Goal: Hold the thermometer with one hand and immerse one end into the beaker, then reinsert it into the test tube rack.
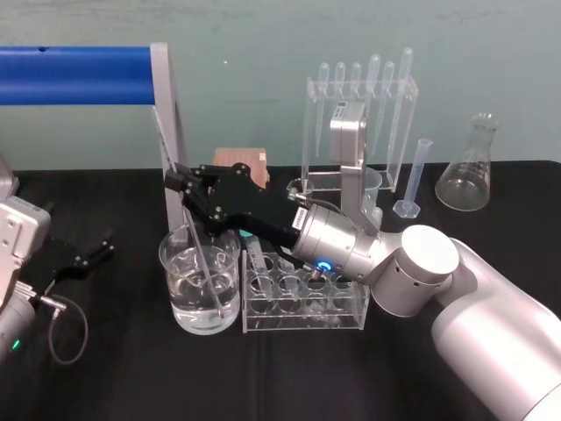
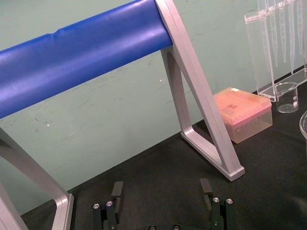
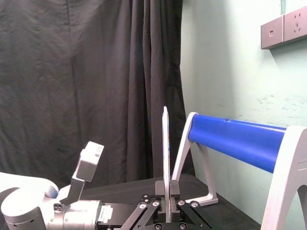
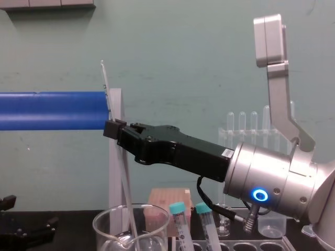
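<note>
My right gripper point(image 1: 181, 187) is shut on the thermometer point(image 1: 202, 263), a thin clear rod that slants down and to the right. Its lower end stands inside the beaker point(image 1: 199, 285), a wide glass holding clear water. In the chest view the right gripper point(image 4: 111, 129) grips the thermometer point(image 4: 124, 183) above the beaker's rim point(image 4: 107, 219). The right wrist view shows the thermometer point(image 3: 166, 143) rising upright from between the fingers point(image 3: 173, 189). The test tube rack point(image 1: 302, 298) sits just right of the beaker, under the right wrist. My left gripper point(image 1: 92, 252) rests open at the far left.
A blue bar on grey legs point(image 1: 74, 74) spans the back left, close behind the thermometer's top. A clear pipette stand point(image 1: 359, 114), a slim measuring cylinder point(image 1: 412, 180) and a conical flask point(image 1: 469, 171) stand at the back right. Teal-capped tubes point(image 4: 178, 219) lean in the rack.
</note>
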Robot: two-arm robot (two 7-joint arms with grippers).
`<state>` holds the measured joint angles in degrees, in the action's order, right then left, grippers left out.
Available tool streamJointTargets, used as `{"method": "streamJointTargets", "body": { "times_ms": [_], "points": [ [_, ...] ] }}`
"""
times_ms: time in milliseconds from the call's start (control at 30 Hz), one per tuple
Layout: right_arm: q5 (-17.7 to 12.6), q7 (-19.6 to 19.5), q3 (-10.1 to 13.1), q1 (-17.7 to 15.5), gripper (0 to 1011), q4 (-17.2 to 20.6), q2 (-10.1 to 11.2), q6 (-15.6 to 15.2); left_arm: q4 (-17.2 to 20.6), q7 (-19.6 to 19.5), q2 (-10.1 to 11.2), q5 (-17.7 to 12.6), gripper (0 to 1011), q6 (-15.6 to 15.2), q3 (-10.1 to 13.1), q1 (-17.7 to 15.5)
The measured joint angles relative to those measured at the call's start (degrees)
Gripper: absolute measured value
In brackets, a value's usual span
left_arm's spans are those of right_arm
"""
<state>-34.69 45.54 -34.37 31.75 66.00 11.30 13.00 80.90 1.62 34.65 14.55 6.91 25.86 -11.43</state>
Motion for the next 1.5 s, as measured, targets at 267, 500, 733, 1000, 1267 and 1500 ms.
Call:
{"method": "streamJointTargets", "body": {
  "times_ms": [267, 500, 733, 1000, 1267, 1500],
  "points": [
    [0.18, -0.31, -0.08, -0.23, 55, 0.24, 0.14, -0.08, 0.0, 0.0, 0.0, 0.0, 1008, 0.0, 0.0, 0.0],
    [0.27, -0.34, -0.08, -0.25, 55, 0.28, 0.14, -0.11, 0.0, 0.0, 0.0, 0.0, 1008, 0.0, 0.0, 0.0],
    [0.28, -0.33, -0.04, -0.27, 56, -0.02, 0.0, -0.1, 0.0, 0.0, 0.0, 0.0, 1008, 0.0, 0.0, 0.0],
    [0.26, -0.33, 0.08, -0.11, 56, -0.53, -0.21, 0.03, 0.0, 0.0, 0.0, 0.0, 1008, 0.0, 0.0, 0.0],
    [0.23, -0.29, 0.16, 0.18, 55, -1.02, -0.39, 0.2, 0.0, 0.0, 0.0, 0.0, 1008, 0.0, 0.0, 0.0],
    [0.16, -0.13, 0.24, 0.44, 55, -1.6, -0.75, 0.34, 0.0, 0.0, 0.0, 0.0, 1008, 0.0, 0.0, 0.0]
  ]
}}
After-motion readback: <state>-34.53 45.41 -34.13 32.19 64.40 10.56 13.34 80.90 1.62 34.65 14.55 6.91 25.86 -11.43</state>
